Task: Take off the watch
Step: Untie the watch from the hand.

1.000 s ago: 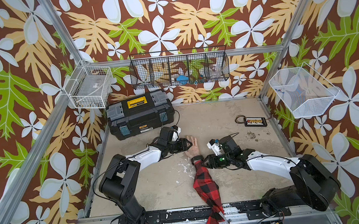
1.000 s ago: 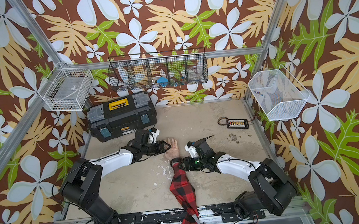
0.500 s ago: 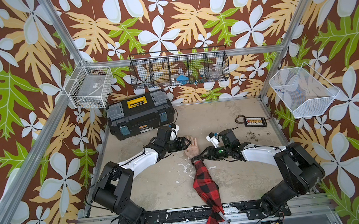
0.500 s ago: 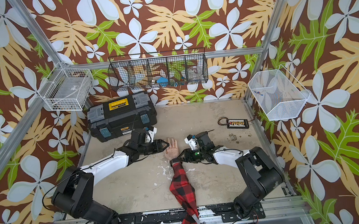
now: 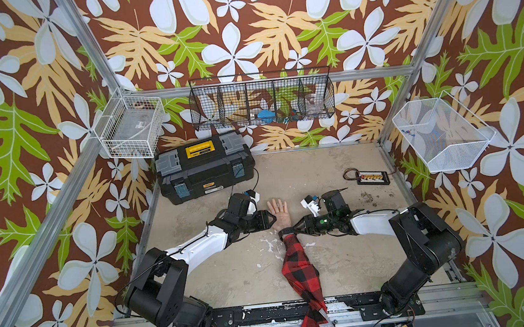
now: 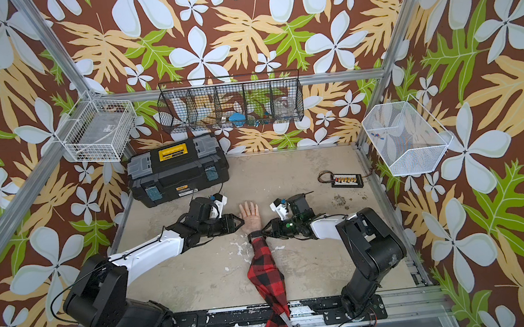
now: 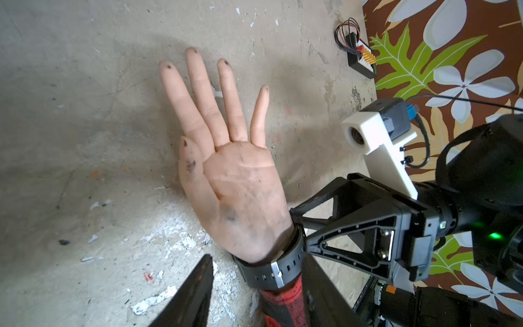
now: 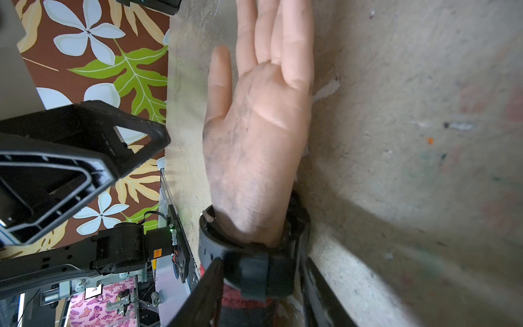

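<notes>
On the worn beige table [image 5: 232, 273], your biggest item is the black tool box [image 5: 204, 167], closed, at the far left against the wall. Next in size is the dummy arm [image 5: 300, 273] in a red-and-black checked sleeve. It lies from the near edge toward the middle, between your two robot arms. Its rubbery hand [image 7: 240, 184] lies palm up, smudged with dark marks, with the digits stretched toward the far wall.

Your left gripper [image 5: 270, 220] hovers on the thumb side of the palm, just beside it, and the right wrist view shows a gap between the two. Its jaws stand spread with nothing held.

Your right gripper [image 5: 295, 228] sits at the wrist on the little-finger side. In the right wrist view its two fingers [image 8: 203, 288] bracket the strap, one over the palm side and one down by the table. You cannot tell from these views whether they pinch the strap or only flank it.

The watch [image 7: 254, 271] is on the dummy's wrist, fastened, between the heel of the palm and the sleeve cuff. It is all black, and its bulkier case [image 8: 294, 226] is turned toward the table. The silver buckle [image 7: 276, 273] faces up on the palm side.

Well apart, at the far right of the table, lies a small connector board [image 5: 371, 177] with looped wires
</notes>
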